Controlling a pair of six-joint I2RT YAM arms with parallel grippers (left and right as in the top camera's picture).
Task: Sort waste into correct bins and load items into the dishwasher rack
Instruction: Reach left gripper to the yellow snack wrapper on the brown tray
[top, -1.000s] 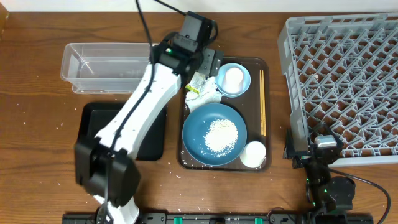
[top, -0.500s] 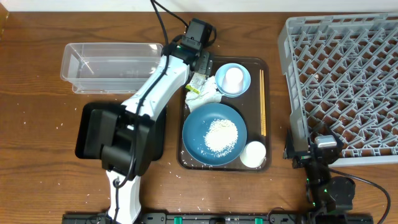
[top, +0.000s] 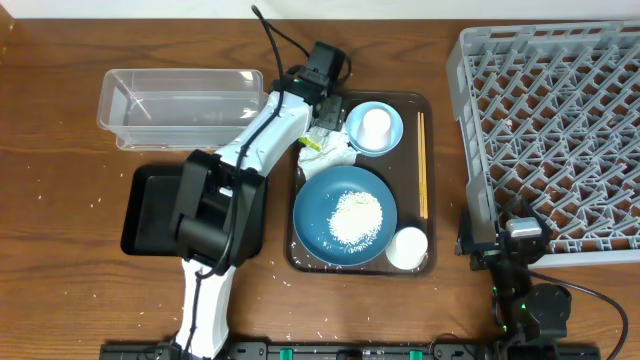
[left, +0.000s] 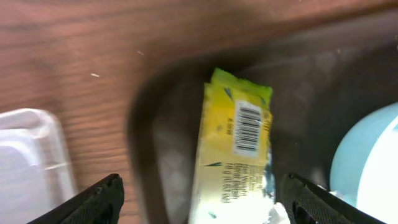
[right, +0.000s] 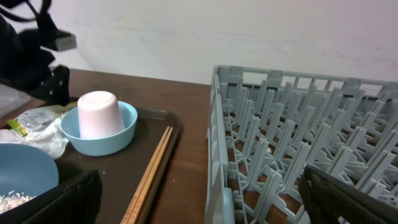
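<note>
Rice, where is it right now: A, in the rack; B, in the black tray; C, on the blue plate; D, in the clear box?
C: the rice lies heaped in the middle of the plate.

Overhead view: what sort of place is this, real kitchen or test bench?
Probably a test bench staged for dish clearing, not a real kitchen: a grey dishwasher rack sits loose on a wooden table, beside a brown tray holding a rice-strewn plate. No sink in view.
</note>
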